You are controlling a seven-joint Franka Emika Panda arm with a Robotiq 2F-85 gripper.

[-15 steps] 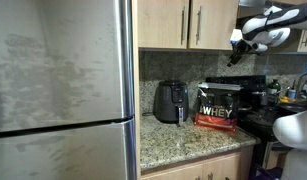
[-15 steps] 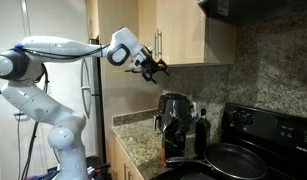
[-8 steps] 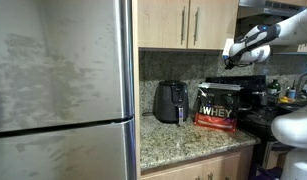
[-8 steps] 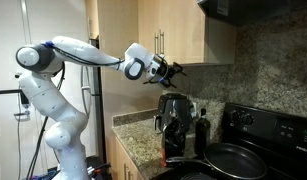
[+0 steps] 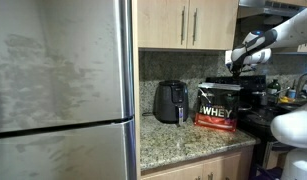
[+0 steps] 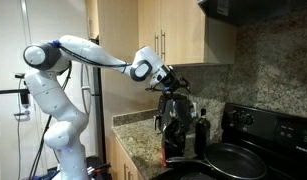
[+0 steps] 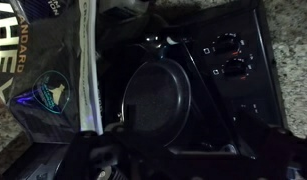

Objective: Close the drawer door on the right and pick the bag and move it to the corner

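Note:
The drawer door (image 5: 215, 20), a light-tan upper cabinet door with its silver handle near the left edge, lies flush with its neighbour; it also shows in the other exterior view (image 6: 185, 30). The black WHEY bag (image 5: 217, 108) stands upright on the granite counter beside the stove and shows at the left of the wrist view (image 7: 38, 70). My gripper (image 5: 236, 62) hangs in the air above and to the right of the bag, over the stove (image 6: 176, 82). Its fingers are dark blurs far apart in the wrist view (image 7: 188, 165), open and empty. The corner (image 5: 145, 122) lies by the fridge side.
A black air fryer (image 5: 171, 102) stands between the bag and the corner. The stainless fridge (image 5: 63, 90) fills the left. A black stove with a frying pan (image 7: 158, 100) (image 6: 230, 160) lies under the gripper. A dark bottle (image 6: 202, 126) stands near the stove.
The gripper has moved down from in front of the upper cabinet door to a spot above the stove and bag. The bag and the door have not moved.

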